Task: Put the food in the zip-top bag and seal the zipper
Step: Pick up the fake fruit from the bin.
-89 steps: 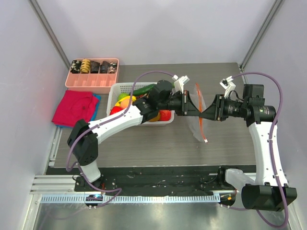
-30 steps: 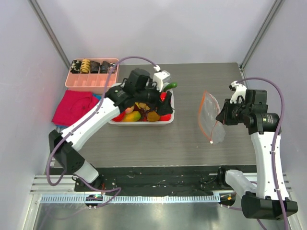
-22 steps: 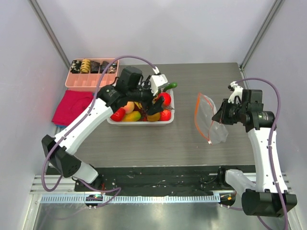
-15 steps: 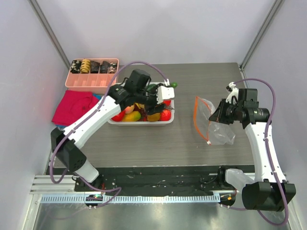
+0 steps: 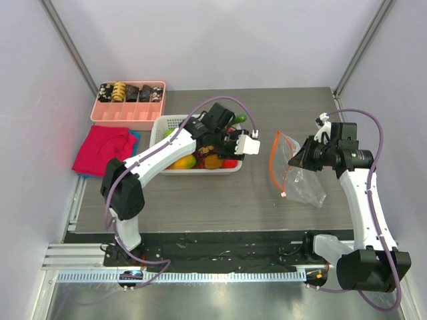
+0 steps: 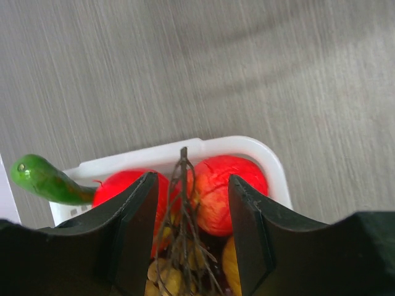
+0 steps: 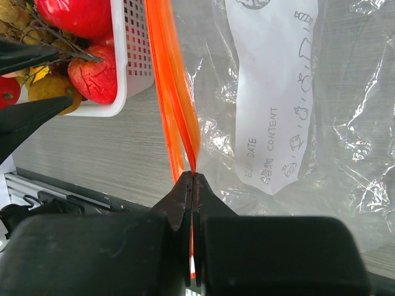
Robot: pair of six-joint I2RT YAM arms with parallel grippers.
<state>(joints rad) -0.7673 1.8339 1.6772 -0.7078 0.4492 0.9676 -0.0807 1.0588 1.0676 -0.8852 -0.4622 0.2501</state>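
My left gripper [image 5: 230, 147] hangs over the right end of the white basket [image 5: 167, 122]. Its jaws are half closed around the tan berry bunch [image 6: 165, 276], and the brown stem [image 6: 182, 185] pokes out between the fingertips. Below the left gripper [image 6: 192, 179] two red fruits [image 6: 225, 191] lie against the basket rim [image 6: 216, 144], and a green pepper [image 6: 43, 179] hangs over the wall. To the right, my right gripper [image 5: 295, 157] is shut on the orange-red zipper [image 7: 170, 80] of the clear zip-top bag [image 5: 305, 188]. It holds the bag's mouth upright, facing the basket. In the wrist view the right gripper [image 7: 191, 177] pinches two strips together.
A pink divided tray [image 5: 130, 107] with small rolls stands behind the basket at the left. A magenta cloth [image 5: 103, 150] lies at the left edge. Bare wood table [image 5: 220, 193] lies between basket and bag. More fruit, including a yellow-orange piece [image 5: 187, 161], fills the basket.
My left gripper opened around the berry bunch and moved left to the basket's right end. The right gripper carried the bag lower, and the bag's body settled onto the table.
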